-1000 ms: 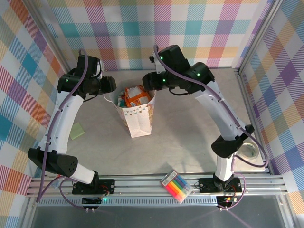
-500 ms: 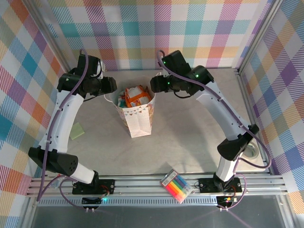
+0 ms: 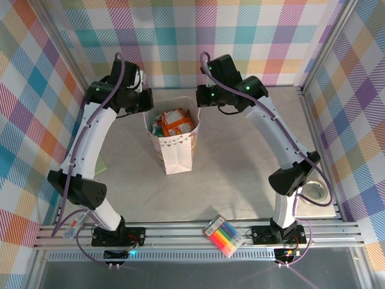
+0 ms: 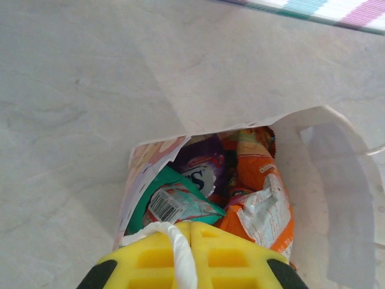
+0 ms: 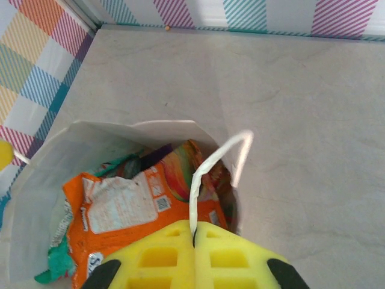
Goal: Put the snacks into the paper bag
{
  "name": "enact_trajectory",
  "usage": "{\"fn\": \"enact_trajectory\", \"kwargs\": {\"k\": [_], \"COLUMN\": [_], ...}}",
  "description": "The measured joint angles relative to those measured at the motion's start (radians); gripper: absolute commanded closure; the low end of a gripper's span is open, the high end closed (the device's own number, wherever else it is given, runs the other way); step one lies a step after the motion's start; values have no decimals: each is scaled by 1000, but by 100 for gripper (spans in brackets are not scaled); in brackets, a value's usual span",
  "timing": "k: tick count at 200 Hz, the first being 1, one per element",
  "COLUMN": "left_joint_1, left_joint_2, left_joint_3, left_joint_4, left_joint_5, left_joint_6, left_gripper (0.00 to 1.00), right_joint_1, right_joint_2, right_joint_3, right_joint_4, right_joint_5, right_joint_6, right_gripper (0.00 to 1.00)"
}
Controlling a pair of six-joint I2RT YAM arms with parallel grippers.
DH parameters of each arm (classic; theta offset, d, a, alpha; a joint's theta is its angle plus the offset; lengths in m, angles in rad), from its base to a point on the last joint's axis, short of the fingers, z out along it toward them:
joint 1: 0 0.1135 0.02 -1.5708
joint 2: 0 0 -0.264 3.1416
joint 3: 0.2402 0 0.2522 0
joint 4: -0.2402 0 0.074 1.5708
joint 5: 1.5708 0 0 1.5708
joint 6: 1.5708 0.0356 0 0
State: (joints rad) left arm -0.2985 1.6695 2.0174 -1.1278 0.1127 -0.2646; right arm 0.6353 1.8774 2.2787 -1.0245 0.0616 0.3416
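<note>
Plaid walls ringed a grey table. From above, the bag stood mid-table with the snacks inside and an arm at each side of its mouth. At the left wrist, the left gripper was clamped on a rope handle. At the right wrist, the right gripper pinched the other handle.

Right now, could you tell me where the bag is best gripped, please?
By its rope handles, from above, one per side: the bag stands upright, open and full of snacks. The left claw and right claw are each shut on one.
</note>
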Motion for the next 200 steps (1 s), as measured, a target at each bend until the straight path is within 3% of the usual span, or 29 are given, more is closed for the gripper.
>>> {"fn": "enact_trajectory", "kwargs": {"k": [66,121,164,177,200], "left_joint_1": [-51,-103,-108,-110,-113], "left_joint_2": [174,240,245,248,253], "left_joint_3": [214,296,304,304,304], "left_joint_4": [7,13,12,11,6], "left_joint_5": [52,53,52,51,48], "left_joint_6": [-15,-38,-57,-57,-58], "left_gripper": [100,100,100,92,72], "right_joint_1": [-92,-140,-159,-166,-174], "right_joint_2": [1,0,-57,-84,-122], "right_joint_3": [36,53,-34,-72,-146], "right_joint_4": [-39,-64,-43,-31,-2], "right_joint_5": [-47,-49,-54,-61,-81], "right_joint_6": [-18,-36,-36,-35,-28], "right_gripper": [100,100,100,100,86]}}
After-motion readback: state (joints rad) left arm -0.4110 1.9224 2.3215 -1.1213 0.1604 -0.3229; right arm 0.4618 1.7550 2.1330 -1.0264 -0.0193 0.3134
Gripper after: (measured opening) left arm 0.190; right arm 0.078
